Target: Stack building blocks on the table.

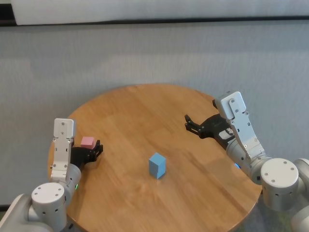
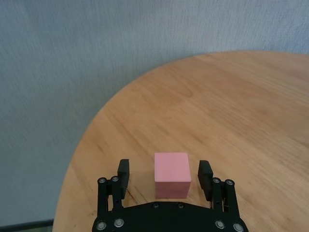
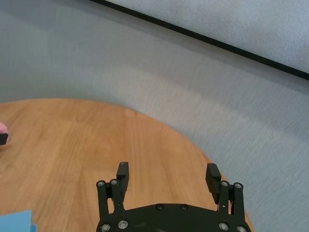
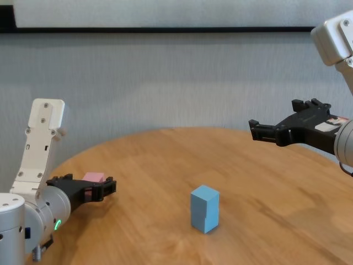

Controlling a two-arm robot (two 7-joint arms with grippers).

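Two light blue cubes (image 1: 157, 165) stand stacked one on the other near the middle of the round wooden table (image 1: 145, 111); the stack also shows in the chest view (image 4: 204, 208). The pink cube (image 2: 172, 174) rests on the table near its left edge. My left gripper (image 2: 164, 168) is open, one finger on each side of the pink cube with small gaps; it also shows in the head view (image 1: 95, 148). My right gripper (image 1: 187, 123) is open and empty, held above the table's right side, apart from the stack.
The table's edge curves close behind the pink cube (image 4: 94, 177). A grey wall (image 1: 154, 53) stands behind the table. Bare wood lies between the stack and both grippers.
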